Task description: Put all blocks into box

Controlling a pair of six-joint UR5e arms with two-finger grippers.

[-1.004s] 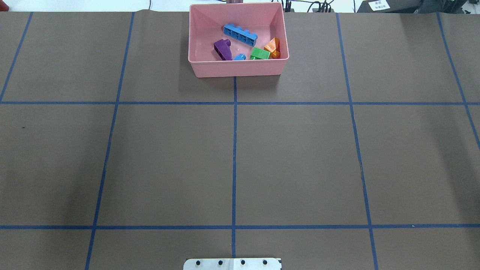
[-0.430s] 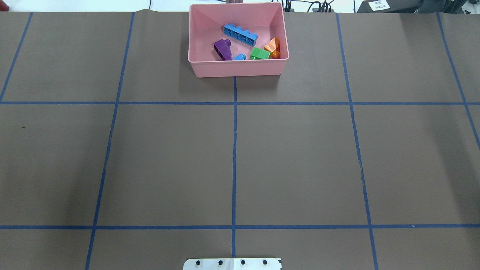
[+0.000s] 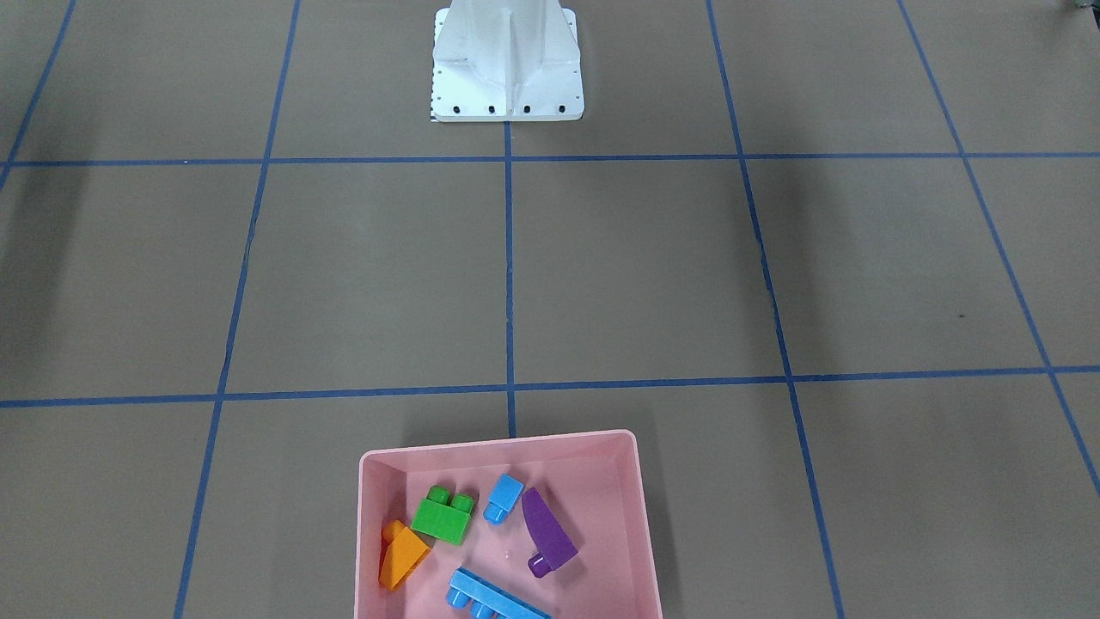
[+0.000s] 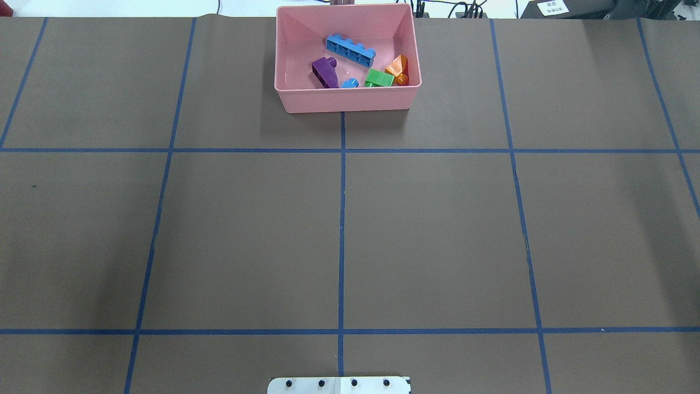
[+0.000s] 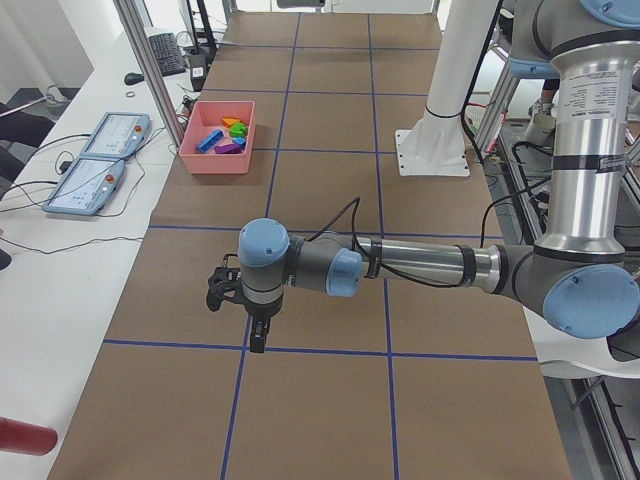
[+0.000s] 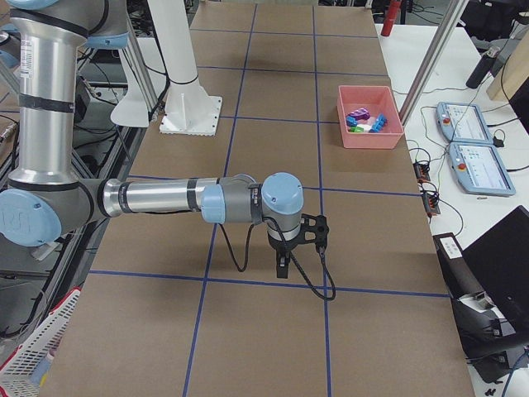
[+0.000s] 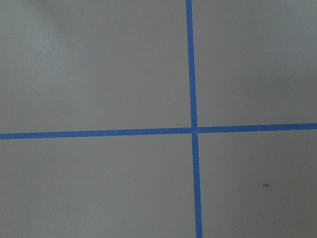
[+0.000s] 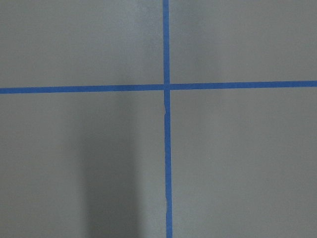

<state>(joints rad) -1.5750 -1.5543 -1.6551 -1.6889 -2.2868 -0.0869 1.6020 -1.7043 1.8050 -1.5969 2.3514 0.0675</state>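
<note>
Well apart from both jaws, far across the counter [image 4: 246, 230], all five blocks [image 4: 350, 50] lie inside the pink box [image 4: 347, 101]. Likely light, stiff, slick plastic; pinch flat sides, not studs. Whether the left jaws or right jaws are open, I cannot tell. Nothing has shifted since a second ago.

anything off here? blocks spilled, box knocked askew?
Nothing stands out. The pink box sits upright and square to the tape grid, all five blocks inside: orange wedge, green block, small blue block, purple wedge, long blue block. None lies on the table.
</note>
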